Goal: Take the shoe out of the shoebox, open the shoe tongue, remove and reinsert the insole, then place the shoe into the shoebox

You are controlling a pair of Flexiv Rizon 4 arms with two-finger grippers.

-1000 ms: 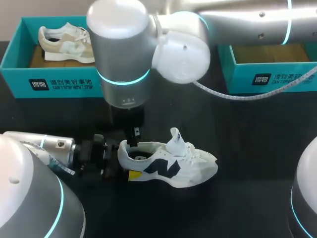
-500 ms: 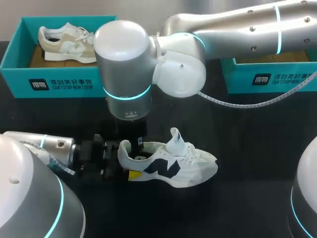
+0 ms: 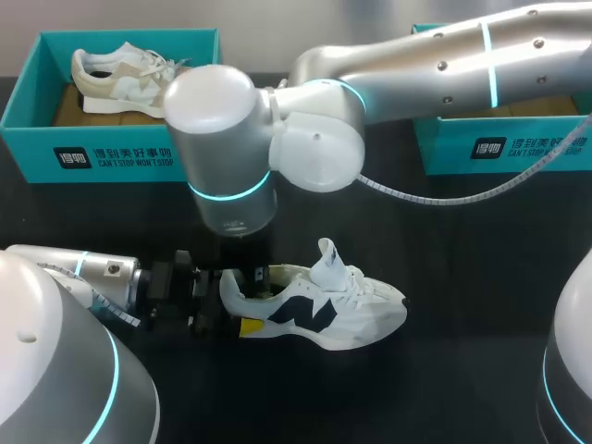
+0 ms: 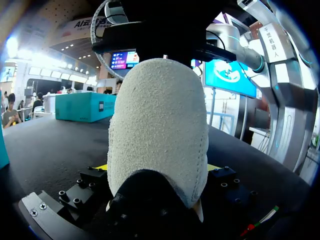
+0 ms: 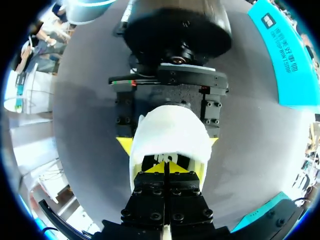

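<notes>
white sneaker [image 3: 314, 310] out, on table [image 3: 481, 277] | tongue [image 3: 326, 254] raised | left end effector [image 3: 236, 301] clamped on heel | right end effector [image 5: 165, 172] tips pressed together inside collar, insole hold unclear | insole swap, reboxing pending

Left arm [image 3: 92, 276] lies low by the tabletop's near-left corner; left claw [image 3: 231, 298] clamps the heel of the shoe [image 3: 319, 310] from both sides. Right arm [image 3: 435, 65] crosses from the far-right edge with its wrist vertical; right claw [image 5: 165, 172] points down, fingertips pressed together inside the shoe's collar.
</notes>
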